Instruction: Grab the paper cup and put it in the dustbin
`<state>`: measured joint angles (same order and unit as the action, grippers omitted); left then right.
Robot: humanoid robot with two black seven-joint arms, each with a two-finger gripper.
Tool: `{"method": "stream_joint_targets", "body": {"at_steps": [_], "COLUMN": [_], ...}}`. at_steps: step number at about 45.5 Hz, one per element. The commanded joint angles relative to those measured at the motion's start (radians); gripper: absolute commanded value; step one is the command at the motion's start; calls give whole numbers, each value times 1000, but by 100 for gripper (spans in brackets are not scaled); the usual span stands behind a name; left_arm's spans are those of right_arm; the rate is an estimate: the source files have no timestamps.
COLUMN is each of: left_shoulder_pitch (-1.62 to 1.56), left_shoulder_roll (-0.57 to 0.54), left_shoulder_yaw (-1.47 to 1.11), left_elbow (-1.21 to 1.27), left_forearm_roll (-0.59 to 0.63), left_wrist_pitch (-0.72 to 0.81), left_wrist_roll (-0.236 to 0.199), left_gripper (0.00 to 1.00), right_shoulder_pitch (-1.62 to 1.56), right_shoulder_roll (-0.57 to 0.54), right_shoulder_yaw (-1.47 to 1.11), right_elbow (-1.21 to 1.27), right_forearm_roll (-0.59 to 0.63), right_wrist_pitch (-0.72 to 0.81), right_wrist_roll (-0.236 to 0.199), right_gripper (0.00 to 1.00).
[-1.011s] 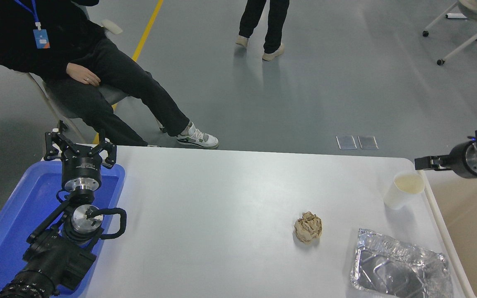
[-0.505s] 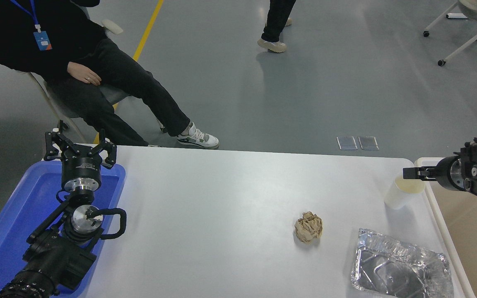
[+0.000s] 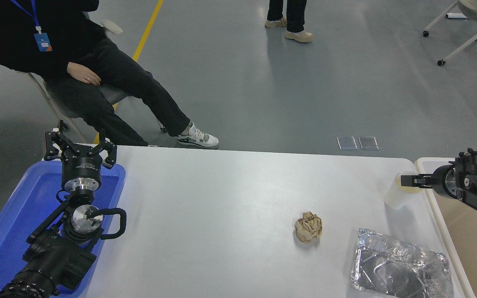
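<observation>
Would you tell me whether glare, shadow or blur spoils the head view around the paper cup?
Head view: sharp and evenly lit; the paper cup casts only a faint shadow, the right gripper hides part of its rim; the foil tray glints mildly.

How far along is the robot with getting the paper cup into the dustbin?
Early stage. Nothing is done: the paper cup stands upright on the table near its right edge, beside the dustbin. In hand: the right end effector is at the cup's rim; a grasp isn't clear. Left: grip, lift, drop into the bin. The left end effector is parked over the blue tray.
</observation>
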<state>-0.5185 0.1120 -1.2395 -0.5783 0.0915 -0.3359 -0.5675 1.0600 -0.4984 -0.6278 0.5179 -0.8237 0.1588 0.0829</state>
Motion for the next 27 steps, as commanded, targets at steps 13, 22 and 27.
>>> {"method": "stream_joint_targets", "body": {"at_steps": [13,22,27], "left_shoulder_pitch": [0,0,0], "left_shoulder_roll": [0,0,0], "left_shoulder_yaw": [0,0,0], "left_elbow": [0,0,0], "left_forearm_roll": [0,-1,-1], "left_wrist_pitch": [0,0,0], "left_wrist_roll": [0,0,0], "left_gripper": [99,99,99], "right_shoulder_pitch": [-18,-18,-18], "right_shoulder_roll": [8,8,8], "right_shoulder_yaw": [-1,-3,-3], "right_elbow": [-12,-4,-3], "right_forearm_roll": [-12,-12,-11], "right_wrist_pitch": [4,11,14], "right_wrist_roll": [-2,0,0], "right_gripper": [42,0,0]}}
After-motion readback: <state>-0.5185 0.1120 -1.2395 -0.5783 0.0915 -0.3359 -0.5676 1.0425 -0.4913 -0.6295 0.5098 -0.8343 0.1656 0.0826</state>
